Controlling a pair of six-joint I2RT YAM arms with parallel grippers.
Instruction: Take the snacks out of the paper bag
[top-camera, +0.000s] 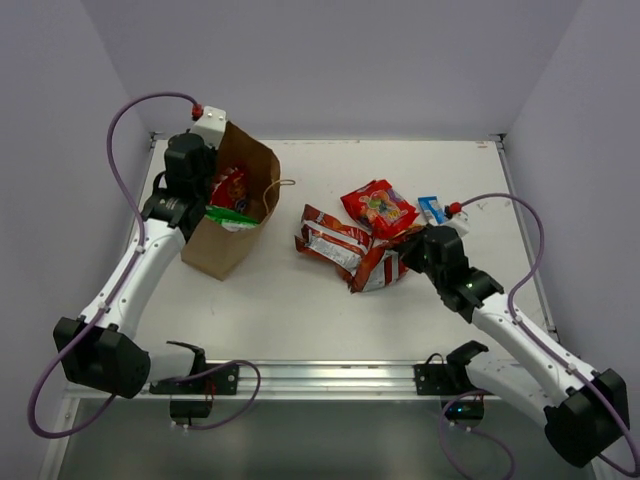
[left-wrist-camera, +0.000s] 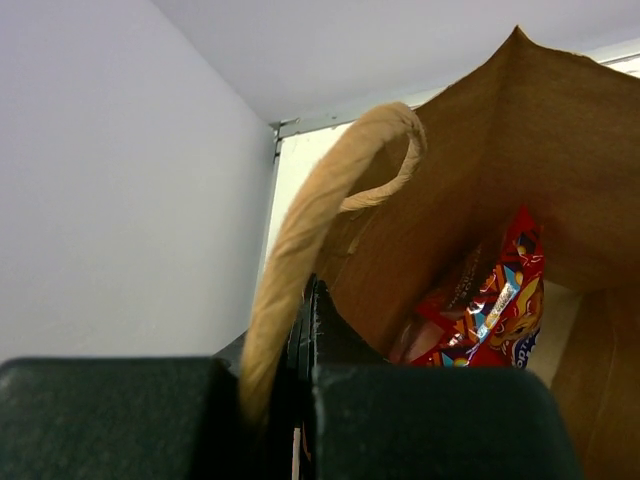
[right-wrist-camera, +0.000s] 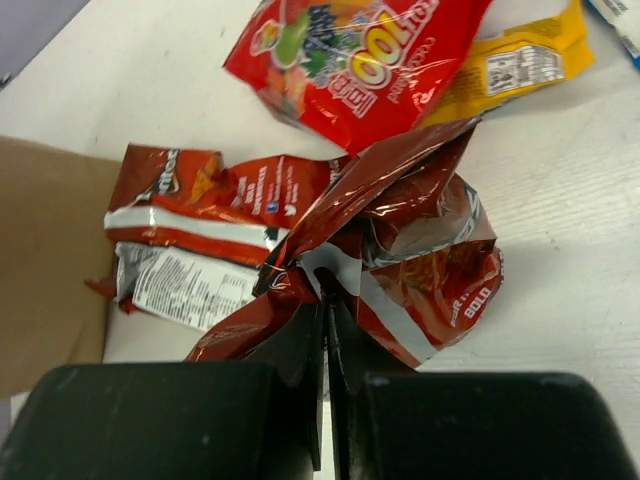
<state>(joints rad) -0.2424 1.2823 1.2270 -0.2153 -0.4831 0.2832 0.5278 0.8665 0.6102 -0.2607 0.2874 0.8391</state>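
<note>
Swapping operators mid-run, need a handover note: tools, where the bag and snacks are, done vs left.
Left tool: shut on the handle of the paper bag.
Right tool: shut on the red-silver bag, out of the paper bag, by the other unloaded packets.
Done, out on the table: Doritos bag, red candy bag, blue bar.
Inside the paper bag: red bag with blue label, green chip bag.
Left: release the red-silver bag, then pull those two.
</note>
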